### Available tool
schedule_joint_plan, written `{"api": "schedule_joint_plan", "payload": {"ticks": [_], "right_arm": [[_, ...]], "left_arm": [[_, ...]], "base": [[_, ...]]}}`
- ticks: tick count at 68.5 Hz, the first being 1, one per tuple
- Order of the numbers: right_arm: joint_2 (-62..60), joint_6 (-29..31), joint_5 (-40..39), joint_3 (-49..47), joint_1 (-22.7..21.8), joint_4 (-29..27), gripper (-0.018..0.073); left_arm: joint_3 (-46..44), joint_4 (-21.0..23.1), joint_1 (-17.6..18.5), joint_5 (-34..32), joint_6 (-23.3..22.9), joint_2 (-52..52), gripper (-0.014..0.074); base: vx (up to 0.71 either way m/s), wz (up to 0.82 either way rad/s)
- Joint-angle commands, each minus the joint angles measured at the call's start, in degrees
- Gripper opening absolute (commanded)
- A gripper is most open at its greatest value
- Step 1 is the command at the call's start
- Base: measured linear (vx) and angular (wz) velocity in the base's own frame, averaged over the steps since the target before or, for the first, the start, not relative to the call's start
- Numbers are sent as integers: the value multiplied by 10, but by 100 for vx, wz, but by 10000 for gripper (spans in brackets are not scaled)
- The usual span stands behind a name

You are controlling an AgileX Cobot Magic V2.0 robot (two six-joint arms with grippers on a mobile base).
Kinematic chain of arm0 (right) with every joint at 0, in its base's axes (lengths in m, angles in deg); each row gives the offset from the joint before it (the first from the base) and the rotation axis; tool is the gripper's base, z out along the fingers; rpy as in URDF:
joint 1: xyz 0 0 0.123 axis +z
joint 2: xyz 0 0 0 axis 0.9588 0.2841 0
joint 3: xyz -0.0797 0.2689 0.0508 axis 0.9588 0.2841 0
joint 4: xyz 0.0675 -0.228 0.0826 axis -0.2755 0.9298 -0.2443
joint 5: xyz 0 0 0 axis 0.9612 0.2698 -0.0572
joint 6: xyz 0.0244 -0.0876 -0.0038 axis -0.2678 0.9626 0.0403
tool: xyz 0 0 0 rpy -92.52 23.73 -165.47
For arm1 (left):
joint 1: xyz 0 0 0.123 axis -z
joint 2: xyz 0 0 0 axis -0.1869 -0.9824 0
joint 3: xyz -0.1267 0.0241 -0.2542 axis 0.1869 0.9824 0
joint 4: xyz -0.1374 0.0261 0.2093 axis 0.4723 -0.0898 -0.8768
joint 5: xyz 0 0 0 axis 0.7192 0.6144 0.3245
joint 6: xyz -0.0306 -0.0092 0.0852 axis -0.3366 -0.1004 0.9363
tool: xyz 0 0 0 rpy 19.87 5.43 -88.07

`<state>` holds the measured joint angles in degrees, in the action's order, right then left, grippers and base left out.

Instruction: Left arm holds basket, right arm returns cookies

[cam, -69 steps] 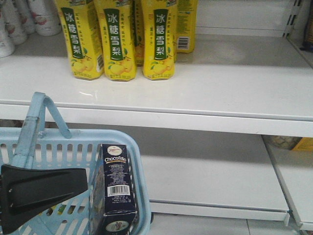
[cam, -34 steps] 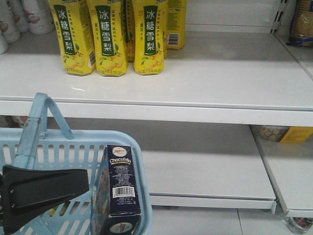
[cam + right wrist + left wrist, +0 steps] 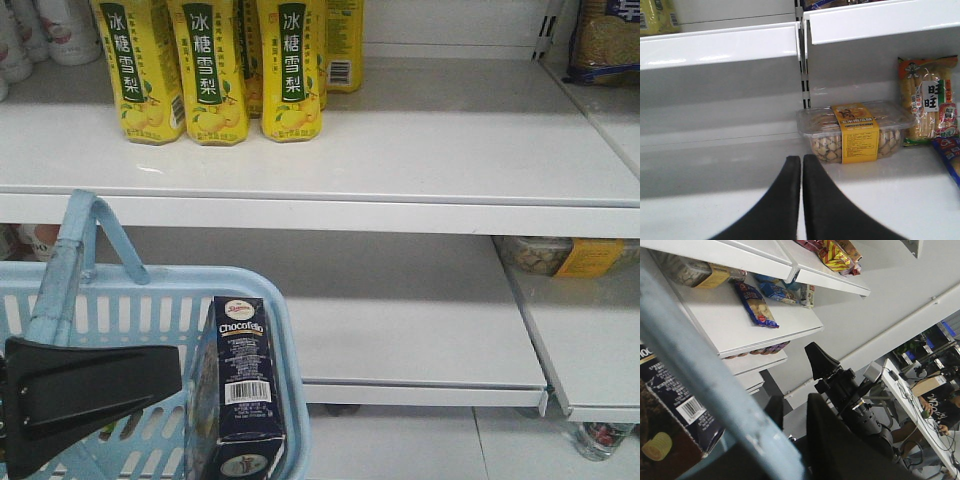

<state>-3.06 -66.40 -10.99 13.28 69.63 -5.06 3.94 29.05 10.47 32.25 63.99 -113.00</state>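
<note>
Exterior front-facing view: the cookies (image 3: 240,385) stand upright in the basket (image 3: 140,282), in its right-hand corner against the slotted wall, barcode face toward the camera. The top of the box sits just below the rim, but probably leaves something to pinch from above. The handle (image 3: 78,245) is raised on the left, well apart from the box, so it does not bar the way down to it.

The left claw (image 3: 90,390) pinches the basket by that handle; only 1 black wedge shows here, and in the left wrist view the blue bar runs straight across the lens beside the dark jaw. This hold keeps the basket level and in front of the shelves.

The right claw (image 3: 801,161) is pressed together and carries nothing. It points at a lower shelf (image 3: 715,165), low and near its front, with a clear tub (image 3: 855,132) of snacks just to the right and a snack bag (image 3: 930,100) further right. In my judgement it has yet to go to the box.

Above the basket the room is open. The upper shelf lip (image 3: 400,215) juts forward, with several yellow bottles (image 3: 210,70) on top, so a lift should stay in front of that edge. The lower shelf offers wide bare room right of the basket.
</note>
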Motion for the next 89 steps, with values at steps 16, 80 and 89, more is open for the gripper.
{"api": "schedule_joint_plan", "payload": {"ticks": [16,80,89], "right_arm": [[-6,4,-42,1,-2,3,-8],[-6,4,-48,1,-2,4,-8],[-6,2,-83,-8,-2,3,-6]], "left_arm": [[-17,45,3,-16,9,4,-6],[-17,45,3,-16,9,4,-6],[-17,45,3,-16,9,4,-6]], "base": [[-2,-1],[0,0],[0,0]]}}
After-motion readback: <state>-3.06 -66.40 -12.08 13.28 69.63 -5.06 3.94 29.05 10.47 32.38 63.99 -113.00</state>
